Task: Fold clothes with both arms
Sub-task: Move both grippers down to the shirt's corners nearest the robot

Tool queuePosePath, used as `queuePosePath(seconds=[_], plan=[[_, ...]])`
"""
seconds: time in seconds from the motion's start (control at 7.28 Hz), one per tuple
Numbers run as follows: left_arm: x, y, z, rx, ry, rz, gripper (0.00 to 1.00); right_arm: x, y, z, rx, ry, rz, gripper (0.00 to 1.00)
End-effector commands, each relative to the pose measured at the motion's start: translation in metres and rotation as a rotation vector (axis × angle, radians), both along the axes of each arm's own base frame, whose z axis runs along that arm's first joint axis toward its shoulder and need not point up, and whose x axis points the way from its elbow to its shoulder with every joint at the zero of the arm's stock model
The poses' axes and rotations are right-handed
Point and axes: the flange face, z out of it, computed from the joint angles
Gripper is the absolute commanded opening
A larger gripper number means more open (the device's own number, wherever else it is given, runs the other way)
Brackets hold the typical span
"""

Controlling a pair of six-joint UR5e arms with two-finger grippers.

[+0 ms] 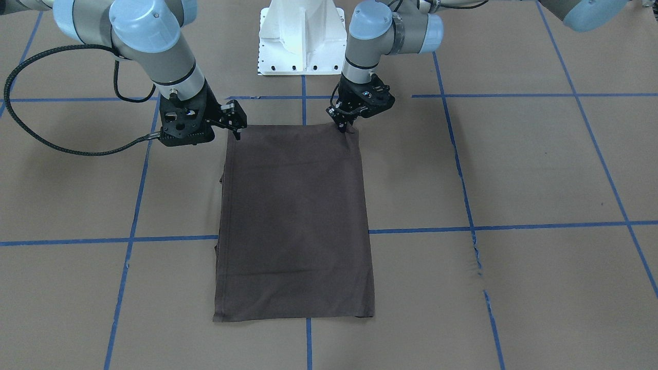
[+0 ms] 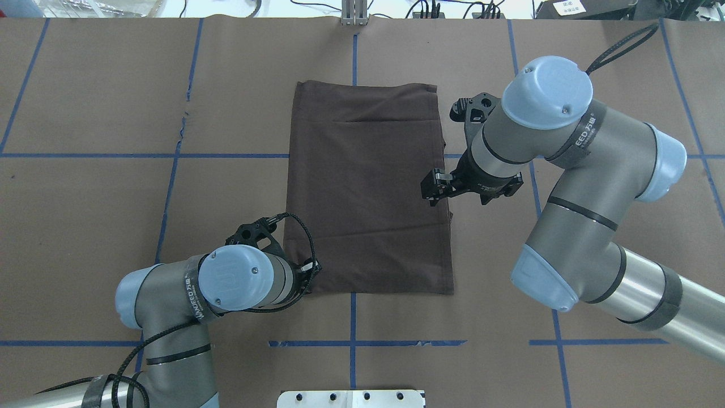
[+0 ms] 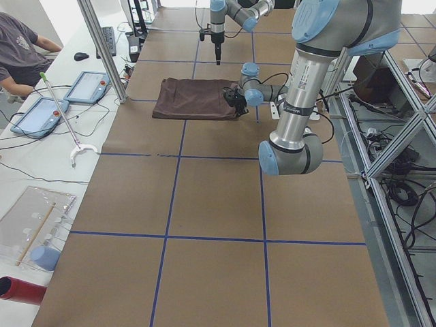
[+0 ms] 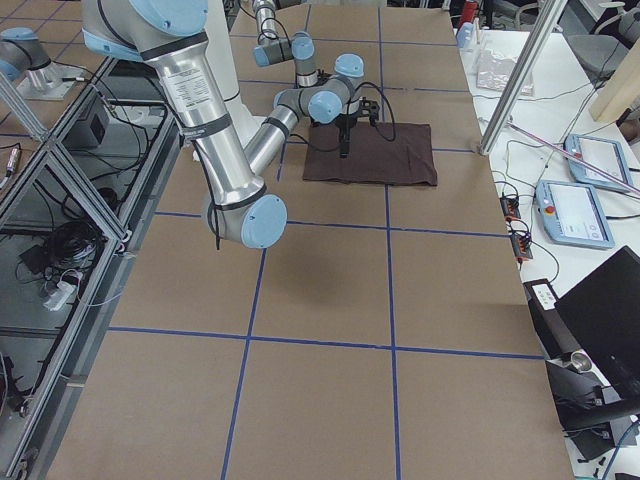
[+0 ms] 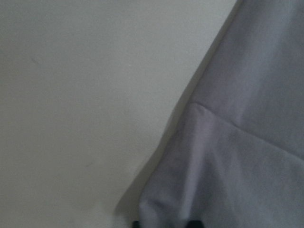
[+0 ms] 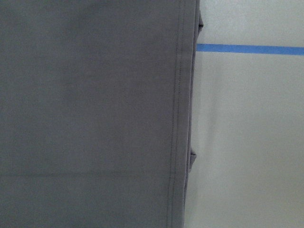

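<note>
Item: dark brown T-shirt (image 1: pixel 293 221), folded to a long rectangle and lying flat on the worktop (image 1: pixel 514 169), long axis running straight out from the robot. Left end effector (image 1: pixel 344 128): at the near corner on its own side, apparently pinching that corner. Right end effector (image 1: pixel 236 129): raised over the opposite near corner; spread wide open. Cloth extends away from both.

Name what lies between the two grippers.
The folded T-shirt: in the overhead view its fabric spans from the left gripper at a corner to the right gripper by its edge.
</note>
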Motion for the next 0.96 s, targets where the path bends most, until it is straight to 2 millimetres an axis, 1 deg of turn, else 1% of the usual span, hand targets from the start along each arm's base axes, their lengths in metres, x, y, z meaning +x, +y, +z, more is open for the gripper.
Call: queuePosePath(seconds=[0.0, 0.14, 0.27, 0.41, 0.55, 0.69, 0.82], plan=[[-0.004, 0.001, -0.005, 0.008, 0.009, 0.004, 0.00, -0.002, 0.003, 0.001, -0.003, 0.000, -0.003, 1.00], [-0.017, 0.006, -0.024, 0.006, 0.014, 0.013, 0.00, -0.010, 0.012, -0.002, -0.072, -0.004, 0.042, 1.00], [-0.032, 0.010, -0.043, 0.038, 0.020, 0.036, 0.00, -0.025, 0.037, -0.012, -0.195, -0.035, 0.125, 1.00], [-0.032, 0.010, -0.044, 0.045, 0.020, 0.043, 0.00, -0.040, 0.054, -0.012, -0.265, -0.051, 0.214, 1.00], [-0.032, 0.011, -0.044, 0.056, 0.020, 0.051, 0.00, -0.071, 0.088, 0.002, -0.288, -0.021, 0.272, 1.00], [-0.032, 0.011, -0.044, 0.062, 0.020, 0.057, 0.00, -0.087, 0.106, 0.015, -0.339, 0.001, 0.329, 1.00], [-0.033, 0.011, -0.045, 0.063, 0.023, 0.057, 0.00, -0.092, 0.121, 0.041, -0.410, 0.047, 0.368, 1.00]])
